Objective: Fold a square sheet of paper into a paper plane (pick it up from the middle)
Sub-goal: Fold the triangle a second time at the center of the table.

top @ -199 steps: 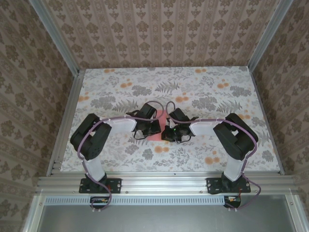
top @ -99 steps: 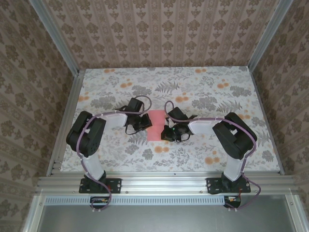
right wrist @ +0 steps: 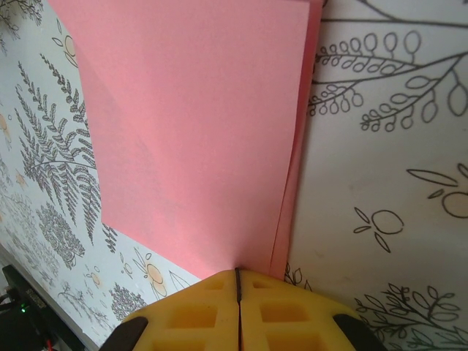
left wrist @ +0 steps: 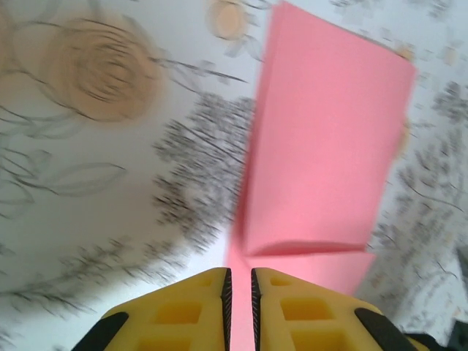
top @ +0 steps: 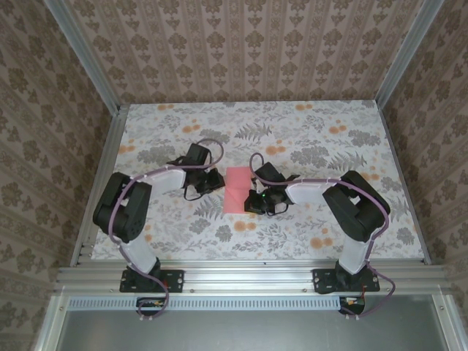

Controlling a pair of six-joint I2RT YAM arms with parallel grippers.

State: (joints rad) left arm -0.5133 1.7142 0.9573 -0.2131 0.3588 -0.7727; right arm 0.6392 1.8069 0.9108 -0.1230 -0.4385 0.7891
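Observation:
The pink-red paper (top: pixel 238 189) lies flat mid-table as a folded rectangle, not a pointed dart. In the left wrist view the paper (left wrist: pixel 329 146) shows an upper flap slightly lifted over a lower layer. My left gripper (top: pixel 213 182) sits just left of the paper's left edge; in its own view the left gripper (left wrist: pixel 239 274) has its jaws a narrow gap apart, holding nothing. My right gripper (top: pixel 255 199) is shut, its tips down on the sheet's right edge near the front corner. In the right wrist view the right gripper (right wrist: pixel 238 272) meets the two-layered paper (right wrist: pixel 197 131).
The floral tabletop (top: pixel 307 139) spreads open behind and to both sides of the paper. Aluminium rails (top: pixel 248 274) frame the front edge by the arm bases, and patterned walls close in the back and sides.
My left gripper has drawn back to the left off the paper, uncovering the left side of the pink rectangle. The right gripper has stayed on the sheet's right edge.

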